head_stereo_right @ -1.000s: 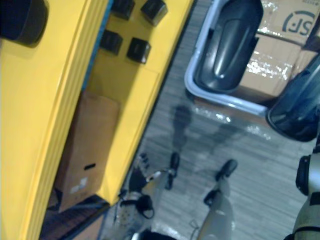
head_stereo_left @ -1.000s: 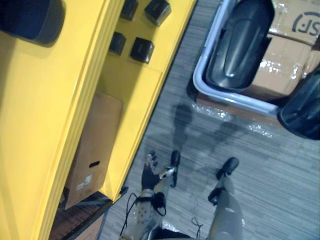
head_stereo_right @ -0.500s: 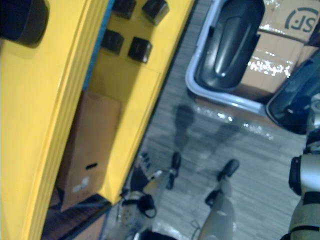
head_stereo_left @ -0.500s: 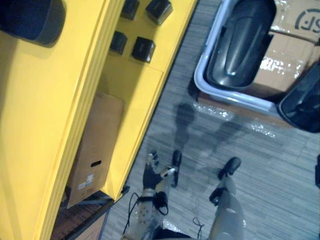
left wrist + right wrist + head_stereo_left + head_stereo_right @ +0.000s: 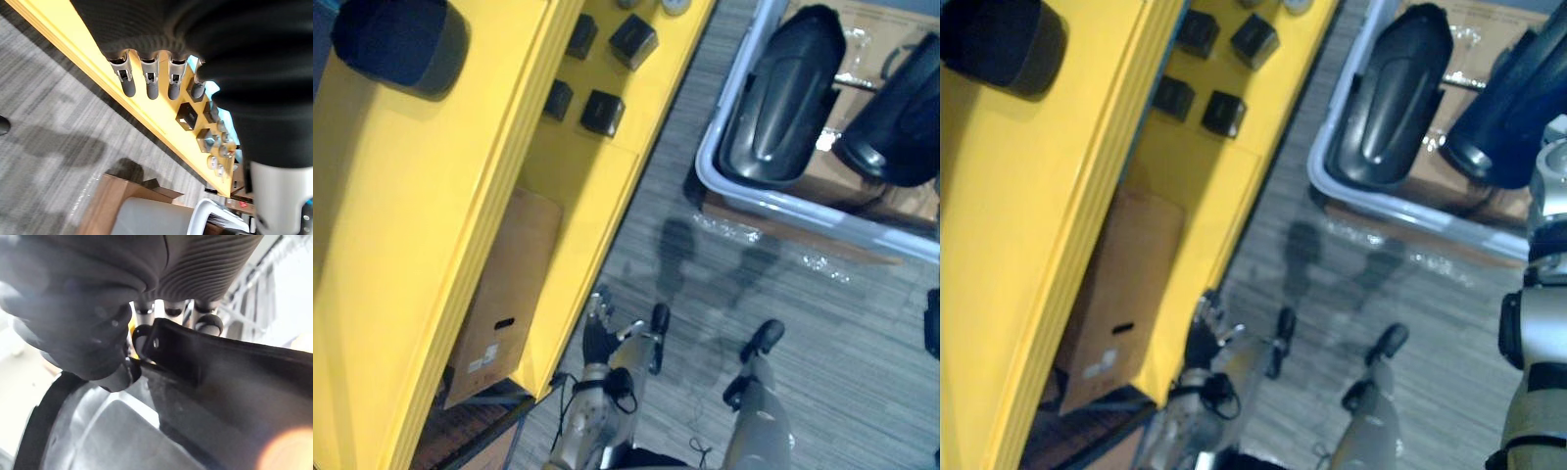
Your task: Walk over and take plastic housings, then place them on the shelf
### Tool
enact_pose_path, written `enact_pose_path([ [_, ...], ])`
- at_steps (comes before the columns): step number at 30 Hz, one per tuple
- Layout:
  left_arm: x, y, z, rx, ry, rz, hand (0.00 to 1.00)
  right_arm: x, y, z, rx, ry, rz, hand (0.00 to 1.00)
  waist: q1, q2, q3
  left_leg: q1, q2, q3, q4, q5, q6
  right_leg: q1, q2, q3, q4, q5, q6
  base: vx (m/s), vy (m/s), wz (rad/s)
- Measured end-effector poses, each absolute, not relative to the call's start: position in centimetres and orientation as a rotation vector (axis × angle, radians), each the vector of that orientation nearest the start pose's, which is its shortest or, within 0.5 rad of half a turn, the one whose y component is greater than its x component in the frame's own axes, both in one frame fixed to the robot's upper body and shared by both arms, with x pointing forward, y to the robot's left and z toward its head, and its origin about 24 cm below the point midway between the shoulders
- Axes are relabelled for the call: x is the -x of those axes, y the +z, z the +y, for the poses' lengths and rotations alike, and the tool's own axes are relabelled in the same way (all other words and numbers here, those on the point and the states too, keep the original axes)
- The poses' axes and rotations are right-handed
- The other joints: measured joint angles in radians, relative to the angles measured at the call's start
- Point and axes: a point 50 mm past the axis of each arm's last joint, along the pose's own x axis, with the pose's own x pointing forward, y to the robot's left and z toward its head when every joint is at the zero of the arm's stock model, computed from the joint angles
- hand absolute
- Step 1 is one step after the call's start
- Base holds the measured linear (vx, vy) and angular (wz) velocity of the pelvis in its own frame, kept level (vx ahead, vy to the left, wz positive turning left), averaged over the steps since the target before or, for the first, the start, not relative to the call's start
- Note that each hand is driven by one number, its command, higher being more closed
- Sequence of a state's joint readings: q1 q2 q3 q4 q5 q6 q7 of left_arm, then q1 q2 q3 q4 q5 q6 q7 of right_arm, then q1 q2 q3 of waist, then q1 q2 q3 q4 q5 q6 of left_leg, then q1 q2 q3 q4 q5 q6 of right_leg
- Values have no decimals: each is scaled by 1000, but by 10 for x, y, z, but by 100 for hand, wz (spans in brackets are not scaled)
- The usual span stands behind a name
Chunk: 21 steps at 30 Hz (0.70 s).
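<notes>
At one o'clock over the bin (image 5: 783, 201), a housing (image 5: 1503, 108) hangs pinched by its rim in the right robot hand (image 5: 83, 328); it looks light, stiff and slick, so a deeper rim hold seems wiser, and the left robot hand (image 5: 602, 338) is spread at six o'clock.

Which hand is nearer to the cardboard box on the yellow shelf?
Left. The left hand hangs open just off the yellow shelf, beside the cardboard box; the right hand grips a plastic housing far across the floor, by the bin.
</notes>
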<state>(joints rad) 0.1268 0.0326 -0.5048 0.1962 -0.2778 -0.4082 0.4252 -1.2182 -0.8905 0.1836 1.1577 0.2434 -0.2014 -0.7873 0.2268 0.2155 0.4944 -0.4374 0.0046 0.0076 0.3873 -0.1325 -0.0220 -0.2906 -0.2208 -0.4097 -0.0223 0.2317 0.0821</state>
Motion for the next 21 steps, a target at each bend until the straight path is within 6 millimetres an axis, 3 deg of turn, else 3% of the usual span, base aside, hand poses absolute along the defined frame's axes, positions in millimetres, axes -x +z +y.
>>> enact_pose_path([
  [7,-200,2,86,269,62,21,0,-340,303,-368,301,-1186,-484,100,-21,-38,25,21,1,-2,4,1,-1,28,0,-4,0,0,0,-4,0,1],
  [21,-198,5,89,278,69,7,0,-342,301,-364,234,-1171,-524,100,-25,-56,25,37,1,-6,3,2,-1,47,1,-4,0,2,2,0,0,0],
])
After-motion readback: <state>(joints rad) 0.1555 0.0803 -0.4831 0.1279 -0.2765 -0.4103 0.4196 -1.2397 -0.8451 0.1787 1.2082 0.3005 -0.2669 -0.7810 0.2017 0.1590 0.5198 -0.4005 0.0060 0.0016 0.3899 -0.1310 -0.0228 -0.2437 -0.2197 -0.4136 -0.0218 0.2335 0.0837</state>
